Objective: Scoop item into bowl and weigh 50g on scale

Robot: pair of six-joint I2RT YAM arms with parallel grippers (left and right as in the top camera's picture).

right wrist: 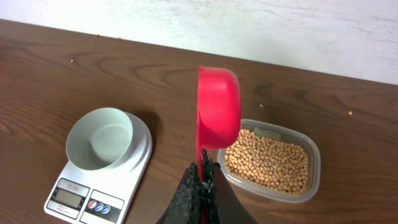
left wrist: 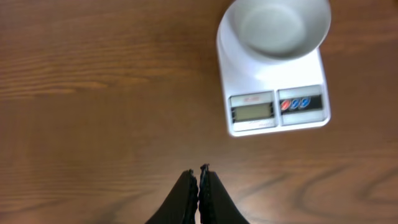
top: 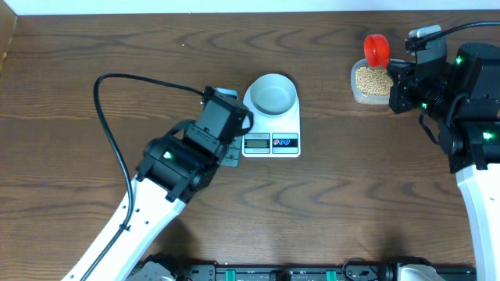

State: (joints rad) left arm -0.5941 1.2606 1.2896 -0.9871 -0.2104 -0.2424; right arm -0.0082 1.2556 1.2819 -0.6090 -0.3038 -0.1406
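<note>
The beans (right wrist: pixel 267 158) are small, round and tan-yellow, packed in a level layer inside a clear rounded-rectangular tub (right wrist: pixel 309 184) at the lower right of the right wrist view. In the overhead view the tub sits at the upper right of the wooden table (top: pixel 78 47), well apart from the scale (top: pixel 271 143).

The right gripper (right wrist: pixel 204 169) is clenched on the handle of a red scoop (right wrist: pixel 219 106). The scoop stands on edge above the tub's left end, and I cannot tell what its cup holds.

The pale bluish-white bowl (top: pixel 272 94) rests on the white scale at upper centre of the overhead frame, and no beans show inside it. The scale's grey display and three round buttons face the lower edge.

The left gripper (left wrist: pixel 199 175) hangs over bare wood at the bottom of its own view, fingers pressed together, gripping nothing, to the lower left of the scale.
</note>
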